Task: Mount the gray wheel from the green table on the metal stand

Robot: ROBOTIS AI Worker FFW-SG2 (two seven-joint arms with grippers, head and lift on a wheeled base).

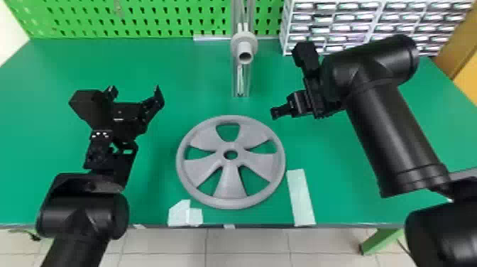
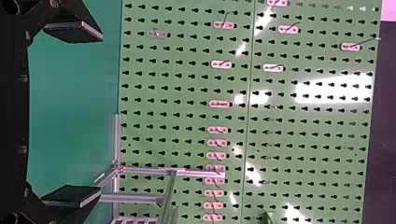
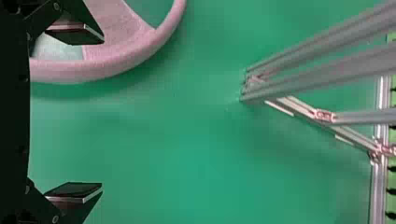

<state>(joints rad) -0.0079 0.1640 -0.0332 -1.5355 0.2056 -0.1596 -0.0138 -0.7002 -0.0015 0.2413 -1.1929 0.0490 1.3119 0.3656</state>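
Observation:
The gray wheel [image 1: 230, 193] lies flat on the green table [image 1: 152, 199], its hub hole facing up; part of the wheel [image 3: 112, 65] shows in the right wrist view. Behind it rises the metal stand [image 1: 240, 83], with a gray hub and short tube near its upper part. Left of the wheel is my left gripper [image 1: 136, 93], open and holding nothing; its fingers are wide apart at the left gripper [image 2: 72, 114] too. My right gripper [image 1: 277, 113] is above the table, right of the stand and beyond the wheel's right rim; the right gripper [image 3: 74, 114] stands open with nothing between its fingers.
Pale tape pieces [image 1: 301, 199] stick to the table near its front edge, on both sides of the wheel. A green pegboard [image 1: 142, 17] stands at the back, with a drawer cabinet [image 1: 333, 26] at the back right.

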